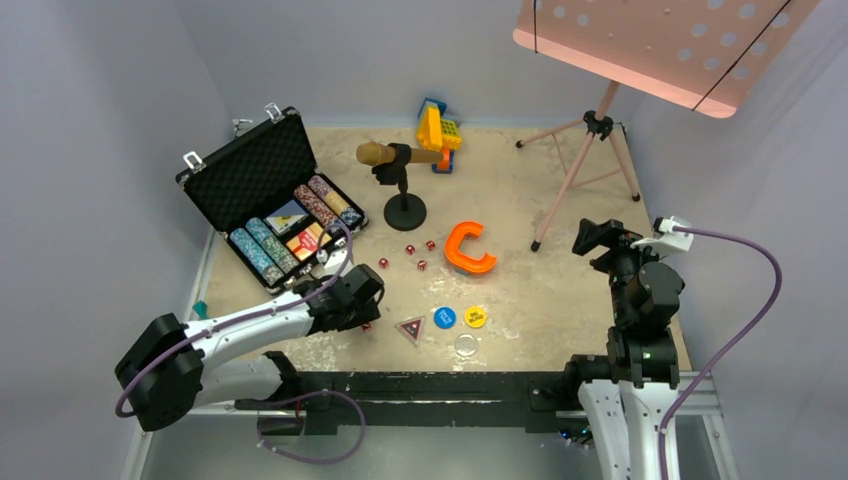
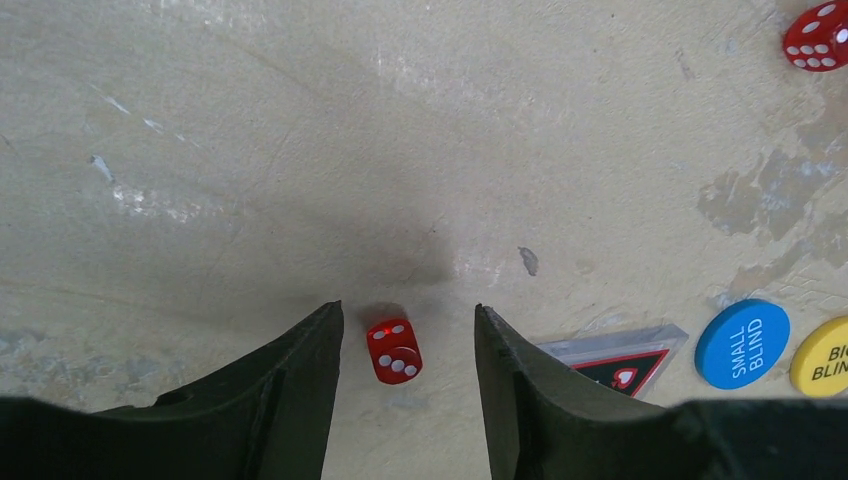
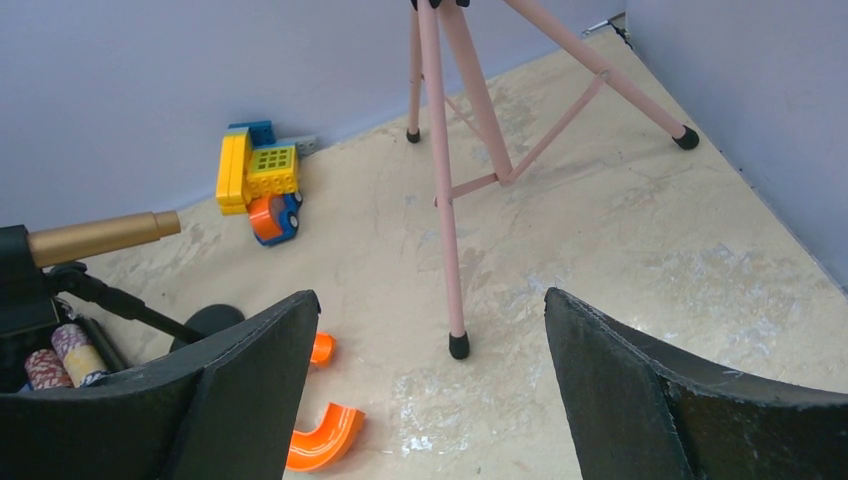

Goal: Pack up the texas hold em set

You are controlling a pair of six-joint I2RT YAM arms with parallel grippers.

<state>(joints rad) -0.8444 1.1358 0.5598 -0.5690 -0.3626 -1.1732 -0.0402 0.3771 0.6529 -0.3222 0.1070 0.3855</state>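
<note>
Hovering low over the surface (image 1: 560, 300), the left jaws straddle a small red die (image 2: 394, 351), parted wider than it and touching nothing, so nothing is gripped yet. From where I stand the die sits closer to one finger than the other and a little skewed. I'd judge the good move is to shift across until it is centred, come straight down, and close slowly on two flat faces; a hard little cube like that looks apt to squirt out if pinched on a corner. The triangular button (image 2: 620, 365) lies just beside the jaws at three o'clock of the die, and a careless descent could catch its edge. Once held, the die belongs in the open black case (image 1: 262, 195), at about eleven o'clock from the left jaws, with chip rows (image 1: 258, 250) and card decks (image 1: 303, 241) in it. More dice (image 1: 415, 252) lie at one o'clock. The right jaws are lifted well clear on the three o'clock side, spread wide and empty. As for writing, the blue button (image 2: 742, 343) reads "SMALL BLIND". The yellow button (image 2: 822, 357) shows only "BI" and "BLIN" before the view cuts it off, presumably big blind. The triangle carries a small heart and no words I can make out. The deck labels are too small to read.
</note>
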